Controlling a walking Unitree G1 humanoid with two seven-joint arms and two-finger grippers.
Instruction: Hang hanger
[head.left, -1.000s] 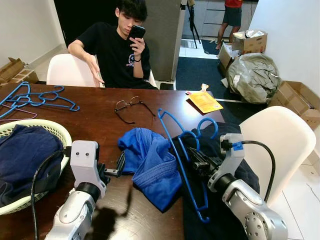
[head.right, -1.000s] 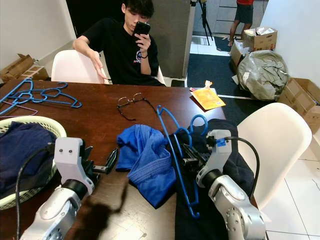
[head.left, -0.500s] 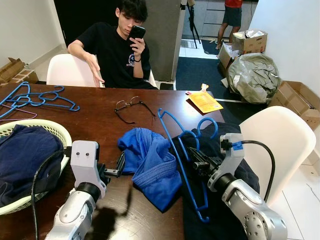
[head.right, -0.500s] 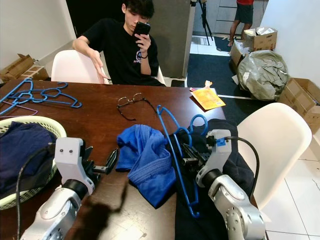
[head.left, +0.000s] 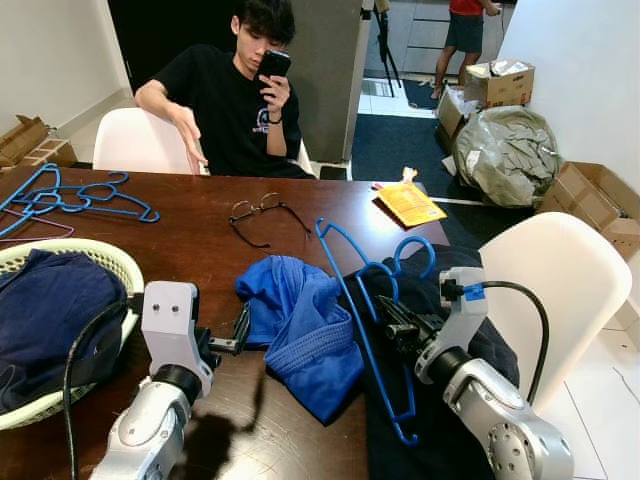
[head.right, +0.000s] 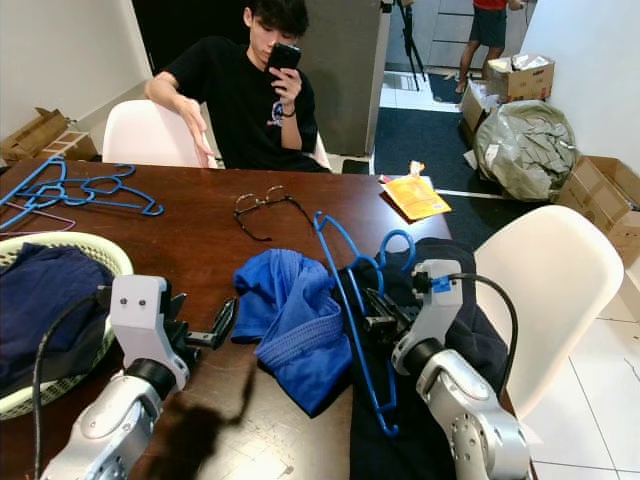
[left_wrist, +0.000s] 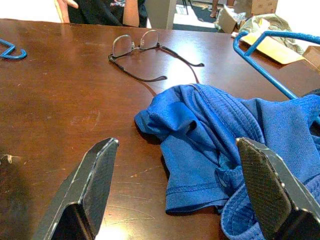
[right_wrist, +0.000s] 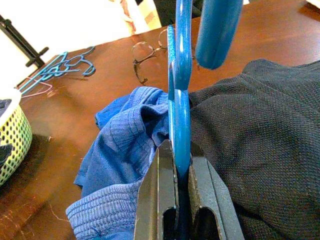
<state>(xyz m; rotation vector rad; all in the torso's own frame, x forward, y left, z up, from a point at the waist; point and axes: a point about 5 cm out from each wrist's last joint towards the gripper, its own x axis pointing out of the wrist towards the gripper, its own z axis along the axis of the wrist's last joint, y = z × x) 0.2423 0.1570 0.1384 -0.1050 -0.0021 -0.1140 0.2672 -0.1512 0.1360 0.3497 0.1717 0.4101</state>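
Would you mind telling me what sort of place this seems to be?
Probably a home dining area used for sorting laundry: a dark wooden table with white chairs, a laundry basket of clothes, and cardboard boxes on the floor.

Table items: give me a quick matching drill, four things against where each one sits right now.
Things:
1. blue hanger
2. eyeglasses
3. navy garment
4. blue shirt

Places:
A. lying in the white laundry basket
B. crumpled on the table in front of the open left gripper
C. clamped between the fingers of the right gripper
D. resting folded open on bare wood near the seated person

Pairs: 1-C, 2-D, 3-A, 4-B
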